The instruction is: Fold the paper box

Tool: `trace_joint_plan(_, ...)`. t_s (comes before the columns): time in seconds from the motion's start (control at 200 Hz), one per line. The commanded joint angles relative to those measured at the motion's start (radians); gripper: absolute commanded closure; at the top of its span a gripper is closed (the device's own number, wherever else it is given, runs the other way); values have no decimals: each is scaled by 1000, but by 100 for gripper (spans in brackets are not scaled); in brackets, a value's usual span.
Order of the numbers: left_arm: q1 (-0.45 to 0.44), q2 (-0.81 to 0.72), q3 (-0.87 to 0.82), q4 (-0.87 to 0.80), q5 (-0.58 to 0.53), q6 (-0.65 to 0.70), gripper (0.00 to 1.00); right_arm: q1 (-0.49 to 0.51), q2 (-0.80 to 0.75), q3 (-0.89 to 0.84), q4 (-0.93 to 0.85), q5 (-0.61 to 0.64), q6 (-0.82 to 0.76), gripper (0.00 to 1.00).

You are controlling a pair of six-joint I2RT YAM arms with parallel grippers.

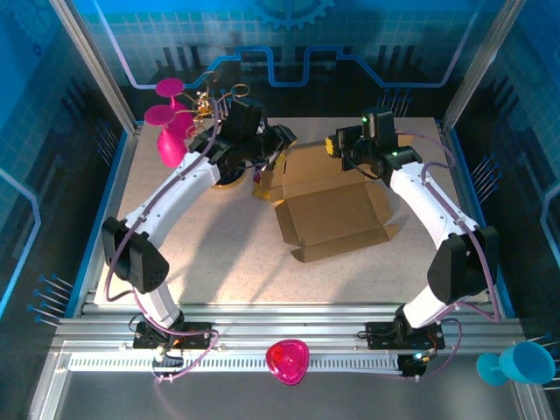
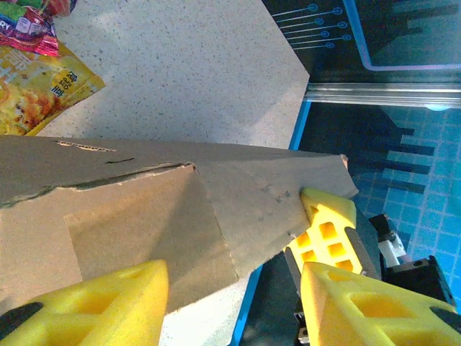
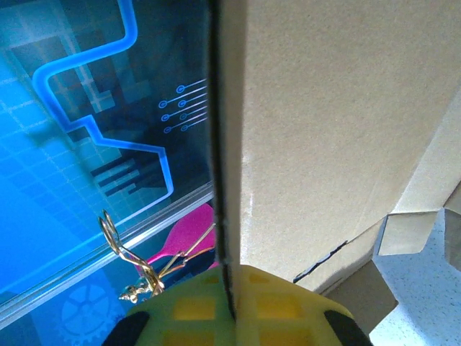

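The paper box (image 1: 337, 210) is a brown cardboard sheet lying half folded in the middle of the table, with its back panel (image 1: 306, 166) standing up. My right gripper (image 1: 335, 146) is shut on the upper edge of that panel; in the right wrist view the thin edge (image 3: 230, 180) runs straight into the closed fingertips (image 3: 234, 303). My left gripper (image 1: 278, 140) is at the panel's left end. In the left wrist view its yellow fingers (image 2: 94, 303) stand apart, open, with a cardboard flap (image 2: 180, 231) just beyond them, and the right gripper's yellow finger (image 2: 328, 231) pinches the flap's far corner.
Yellow and pink snack packets (image 2: 36, 86) lie on the table at the left side of the box, near the left gripper. Pink plastic pieces (image 1: 171, 122) and a gold wire piece (image 3: 130, 267) stand at the back left. A pink bowl (image 1: 287, 360) and a blue cup (image 1: 516, 363) rest on the front rail.
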State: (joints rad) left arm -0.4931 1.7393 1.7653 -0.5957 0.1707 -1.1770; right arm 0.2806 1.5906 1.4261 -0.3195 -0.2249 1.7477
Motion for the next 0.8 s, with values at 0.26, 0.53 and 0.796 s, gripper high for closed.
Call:
trace_joint_plan(0.26,-5,59,33,13,27,-27,55,11,-38,-63,68,-36,23,100)
trace_joint_plan(0.53,-5,61,10,41,27,-45,73,15,-66,-120,108,-39,34,100)
trace_joint_plan(0.796,-10,44,-39,80,47,-102,64,18,-74,-159,173,-42,59,100)
